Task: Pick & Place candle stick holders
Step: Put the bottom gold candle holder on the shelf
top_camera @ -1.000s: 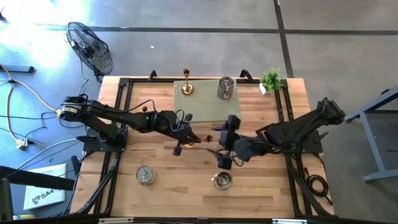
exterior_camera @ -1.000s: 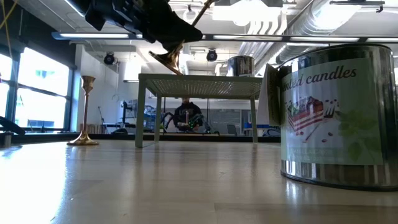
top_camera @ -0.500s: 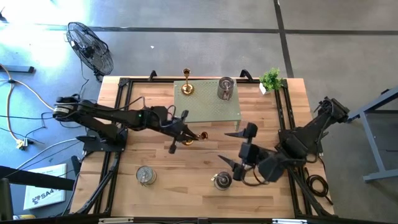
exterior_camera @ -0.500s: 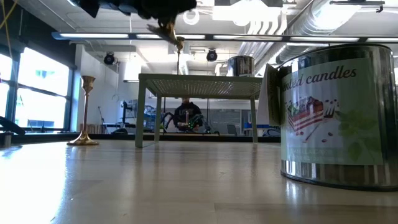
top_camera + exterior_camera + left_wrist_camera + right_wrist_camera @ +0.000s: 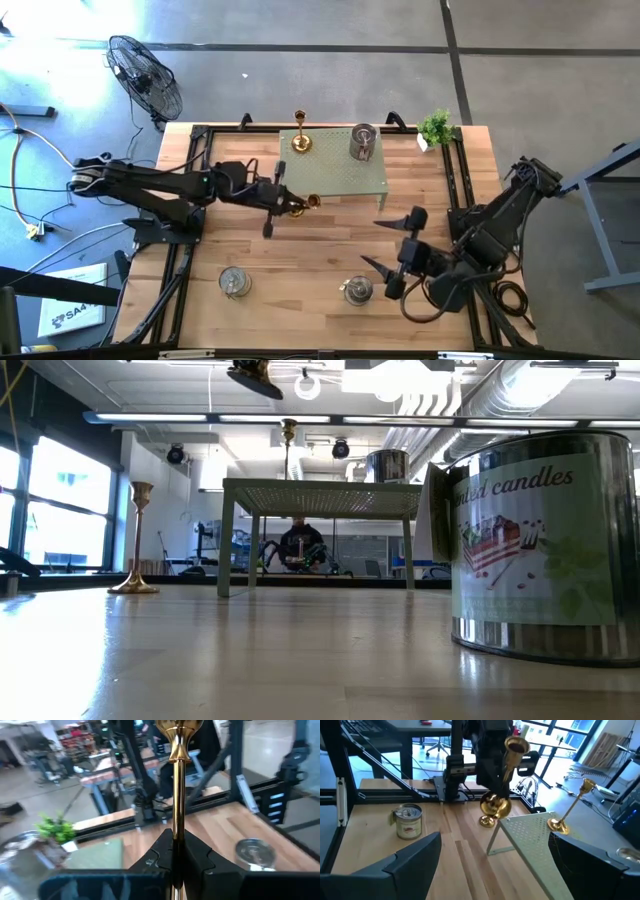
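Note:
My left gripper (image 5: 280,198) is shut on a gold candle stick holder (image 5: 303,203) and holds it high over the table's middle, just near of the green perforated stand (image 5: 340,172). On the stand are a second gold holder (image 5: 300,140) and a squat silvery candle tin, each resting on its base. Two more silvery candle tins sit near the table's near edge. A third gold holder (image 5: 137,540) stands on the table in the low view. My right gripper (image 5: 378,245) hangs open to the right of the right silvery candle tin and touches nothing. My left gripper pinches the held holder's thin stem (image 5: 176,832) between its two fingers, about halfway along it. The fingers come in level from the table's left and lie across the stem. The holder is lifted clear and stands nearly upright, cup end (image 5: 516,745) up and round base (image 5: 253,375) down.
A small green potted plant (image 5: 435,127) stands at the far right corner. Black frame rails (image 5: 195,200) run along the table's left and right sides. Bare wood lies between the stand and the two near silvery candle tins.
My left gripper has risen with the gold holder and drawn back toward the table's far left. The holder has gone from slanted to nearly upright. My right gripper, still open, has swung from beside the holder toward the table's near right.

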Robot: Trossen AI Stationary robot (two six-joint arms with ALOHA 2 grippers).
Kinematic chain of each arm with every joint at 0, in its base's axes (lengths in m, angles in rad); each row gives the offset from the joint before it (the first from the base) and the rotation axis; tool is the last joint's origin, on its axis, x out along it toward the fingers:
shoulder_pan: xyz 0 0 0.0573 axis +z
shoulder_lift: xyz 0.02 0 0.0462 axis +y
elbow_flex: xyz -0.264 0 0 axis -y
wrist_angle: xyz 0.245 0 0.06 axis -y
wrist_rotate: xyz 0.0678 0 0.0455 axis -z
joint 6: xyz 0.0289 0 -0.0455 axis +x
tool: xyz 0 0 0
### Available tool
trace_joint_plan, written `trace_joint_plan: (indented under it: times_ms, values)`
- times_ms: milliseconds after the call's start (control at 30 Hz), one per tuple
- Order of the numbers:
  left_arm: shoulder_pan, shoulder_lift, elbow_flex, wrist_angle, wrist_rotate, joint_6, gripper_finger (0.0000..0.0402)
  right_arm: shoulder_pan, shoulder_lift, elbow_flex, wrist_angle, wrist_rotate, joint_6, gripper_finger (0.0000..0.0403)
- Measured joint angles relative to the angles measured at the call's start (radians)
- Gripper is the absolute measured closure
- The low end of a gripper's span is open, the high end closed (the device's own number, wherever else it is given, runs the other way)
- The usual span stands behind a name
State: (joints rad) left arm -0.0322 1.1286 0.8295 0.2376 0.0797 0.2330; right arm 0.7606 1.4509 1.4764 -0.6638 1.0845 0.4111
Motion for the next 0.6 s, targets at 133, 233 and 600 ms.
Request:
trace_joint_plan:
  times_ms: [133, 233, 600]
  values:
    - [0.0, -0.031, 0.0, -0.004, -0.06, 0.003, 0.0394, 0.013, 0.0, -0.029, 0.003, 0.022, 0.037, 0.0041]
    - [0.0, -0.063, 0.0, -0.001, -0.096, 0.023, 0.0394, 0.016, 0.0, -0.061, 0.003, 0.021, 0.076, 0.0041]
    - [0.152, -0.188, 0.0, 0.0, 0.021, -0.035, 0.0394, 0.015, 0.0, -0.143, 0.053, 0.028, 0.114, 0.004]
